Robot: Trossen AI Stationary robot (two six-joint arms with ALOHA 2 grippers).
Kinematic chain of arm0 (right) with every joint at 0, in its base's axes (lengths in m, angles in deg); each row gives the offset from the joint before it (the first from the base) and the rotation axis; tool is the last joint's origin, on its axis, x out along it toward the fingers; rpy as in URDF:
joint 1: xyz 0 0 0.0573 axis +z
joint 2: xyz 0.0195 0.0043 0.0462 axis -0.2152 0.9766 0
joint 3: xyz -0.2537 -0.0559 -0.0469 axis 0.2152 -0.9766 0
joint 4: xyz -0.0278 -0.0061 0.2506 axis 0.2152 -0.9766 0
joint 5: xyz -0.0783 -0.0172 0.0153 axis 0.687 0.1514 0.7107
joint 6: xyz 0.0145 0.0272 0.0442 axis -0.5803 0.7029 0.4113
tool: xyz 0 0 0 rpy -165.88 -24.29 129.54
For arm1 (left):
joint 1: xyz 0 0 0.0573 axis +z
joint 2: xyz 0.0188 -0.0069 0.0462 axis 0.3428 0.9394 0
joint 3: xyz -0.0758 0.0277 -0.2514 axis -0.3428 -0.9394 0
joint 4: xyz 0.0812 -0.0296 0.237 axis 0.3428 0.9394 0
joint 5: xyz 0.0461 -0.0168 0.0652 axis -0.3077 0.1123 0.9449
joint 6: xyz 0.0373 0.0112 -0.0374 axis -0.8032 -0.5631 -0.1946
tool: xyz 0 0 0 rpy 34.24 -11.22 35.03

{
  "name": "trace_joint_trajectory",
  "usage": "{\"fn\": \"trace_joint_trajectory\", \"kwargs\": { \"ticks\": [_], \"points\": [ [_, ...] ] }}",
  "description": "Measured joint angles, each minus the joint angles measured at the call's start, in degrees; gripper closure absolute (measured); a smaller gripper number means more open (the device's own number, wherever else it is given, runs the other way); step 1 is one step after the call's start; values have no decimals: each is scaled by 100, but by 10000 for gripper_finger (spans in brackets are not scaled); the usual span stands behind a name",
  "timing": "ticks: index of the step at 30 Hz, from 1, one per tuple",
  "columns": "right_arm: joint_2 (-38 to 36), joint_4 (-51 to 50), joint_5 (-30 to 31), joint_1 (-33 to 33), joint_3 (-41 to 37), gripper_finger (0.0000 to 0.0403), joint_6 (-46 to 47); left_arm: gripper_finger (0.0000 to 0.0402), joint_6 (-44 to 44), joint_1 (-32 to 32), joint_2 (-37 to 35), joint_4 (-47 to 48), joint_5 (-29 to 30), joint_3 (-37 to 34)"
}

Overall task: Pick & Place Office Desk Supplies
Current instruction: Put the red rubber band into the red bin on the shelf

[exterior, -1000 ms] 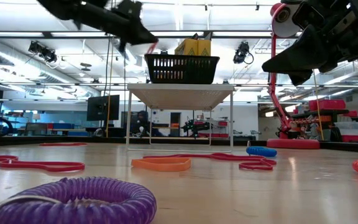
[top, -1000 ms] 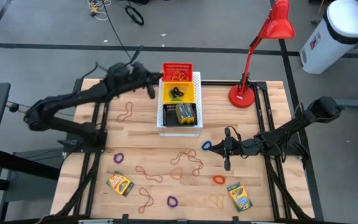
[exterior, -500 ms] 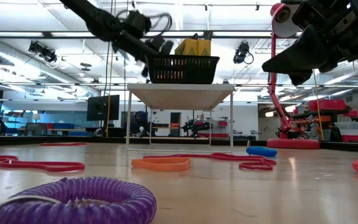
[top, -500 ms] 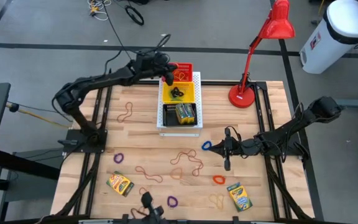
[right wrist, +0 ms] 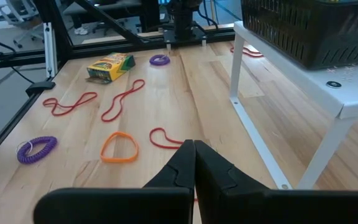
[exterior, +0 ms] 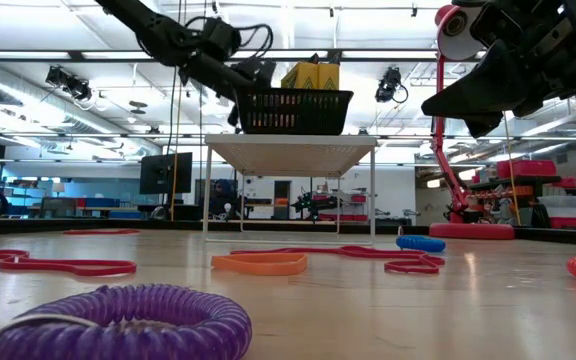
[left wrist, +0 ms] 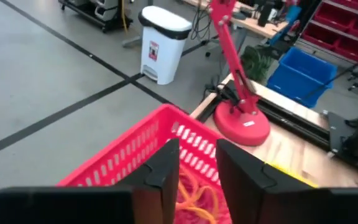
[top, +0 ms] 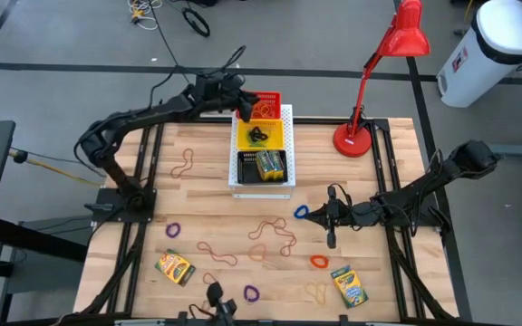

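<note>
I hold my left hand (left wrist: 191, 163) over the red basket (left wrist: 129, 158), fingers apart — to drop bands (left wrist: 194, 196) in — while my right hand (right wrist: 193, 163), closed and empty, waits above the tabletop (right wrist: 166, 93).

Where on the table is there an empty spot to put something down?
Bare wood lies along the left side, between the rubber band near the left edge and the purple loop. More lies in front of the red lamp, beside the white rack. The front middle is crowded with rubber bands, loops and two crayon boxes.
</note>
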Motion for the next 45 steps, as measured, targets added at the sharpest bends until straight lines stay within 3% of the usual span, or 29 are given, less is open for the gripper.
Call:
{"fn": "trace_joint_trajectory", "kwargs": {
  "ticks": [10,16,23,30,36,45],
  "points": [
    [0,1,-1,0,0,398,0,276,-1089,-197,-668,1313,240,-3],
    [0,-1,-2,2,0,398,0,305,-1765,-236,-1268,1502,-262,-697],
    [0,1,-2,0,0,398,0,344,-1850,-180,-2304,309,-29,-2282],
    [0,0,-1,0,0,398,0,351,-1452,-199,-3338,-794,-43,-3545],
    [0,1,-2,2,0,398,0,351,-919,-205,-3762,-1138,-351,-4216],
    [0,1,-2,0,0,398,0,352,-476,-371,-3795,-1686,-1188,-4827]
  ]
}}
